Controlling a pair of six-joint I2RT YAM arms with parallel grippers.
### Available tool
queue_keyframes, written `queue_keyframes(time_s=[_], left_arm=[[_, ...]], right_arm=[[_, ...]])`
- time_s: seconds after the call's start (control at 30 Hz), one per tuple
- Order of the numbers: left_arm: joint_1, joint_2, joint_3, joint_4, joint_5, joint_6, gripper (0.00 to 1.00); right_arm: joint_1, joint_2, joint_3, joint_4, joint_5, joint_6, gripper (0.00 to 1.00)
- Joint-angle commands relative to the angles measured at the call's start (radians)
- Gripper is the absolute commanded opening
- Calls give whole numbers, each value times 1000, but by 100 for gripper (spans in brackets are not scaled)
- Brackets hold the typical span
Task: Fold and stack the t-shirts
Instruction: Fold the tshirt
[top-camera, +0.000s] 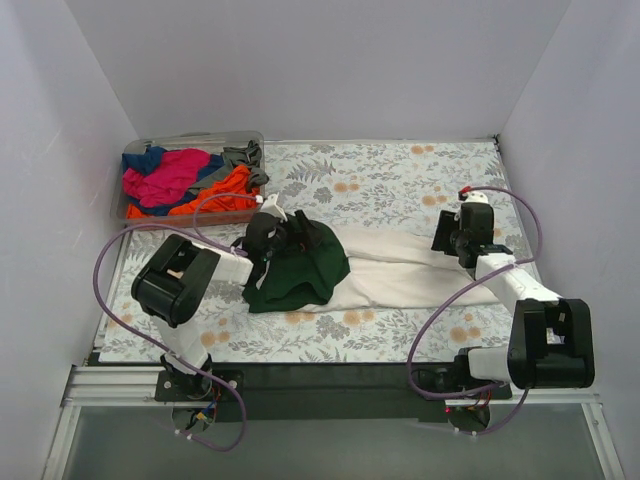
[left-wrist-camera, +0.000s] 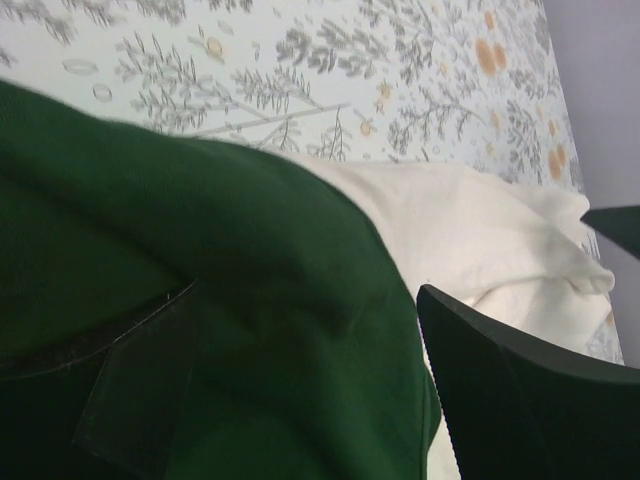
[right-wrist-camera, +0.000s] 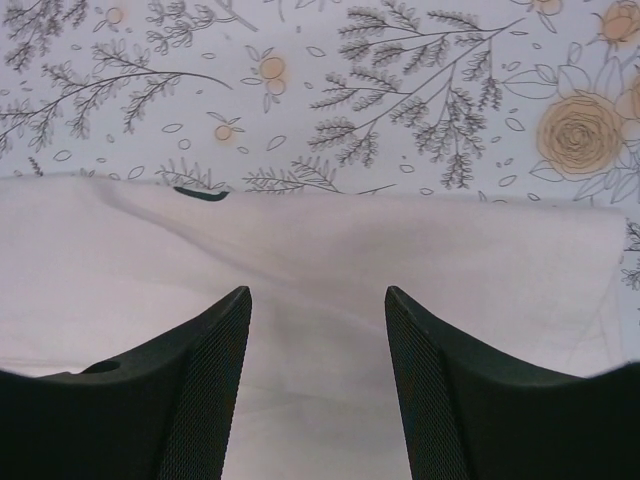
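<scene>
Step in hand: the first fold. The cream tee (top-camera: 410, 268) lies stretched across the floral table cover (top-camera: 380, 170), and its dark green sleeve end (top-camera: 295, 272) is heaped up at the left.
Left gripper: the left gripper (top-camera: 283, 238) is sunk into that green heap. Its wrist view is mostly green cloth, with one finger bare at the lower right, so whether it pinches fabric cannot be told.
Right gripper: the right gripper (right-wrist-camera: 318, 292) is low over the tee's opposite end, near the far edge of the cloth. Its fingers are spread and nothing is held between them.
Waiting pile: a magenta tee (top-camera: 165, 172), an orange tee (top-camera: 225, 190) and others lie crumpled in the clear plastic bin (top-camera: 190, 138) at the far left corner. No stack has been started.
Next move, as judged: the right fingers likely need to close on the cream edge while the left end is carried across. The soft cloth may wrinkle or slip, so both ends call for a firm pinch before lifting.
</scene>
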Motion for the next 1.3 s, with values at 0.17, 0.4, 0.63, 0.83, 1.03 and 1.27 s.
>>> queue_keyframes(time_s=[0.17,0.4,0.63,0.83,1.03,1.27], left_arm=[[-17,19,-108,83,32,-38,79],[-17,38,-154,89,-9,-41,79],[-15,12,-162,72,-44,-25,79],[-8,30,-162,66,-49,-14,79],[-6,4,-170,48,-74,12,79],[-6,-71,-205,32,-115,45,79]], right_arm=[[-138,84,23,14,-31,13,51],[-189,231,69,43,-19,27,50],[-211,351,184,63,12,33,48],[-212,434,266,74,-3,17,44],[-212,285,212,100,22,-12,45],[-218,218,223,77,98,-52,46]])
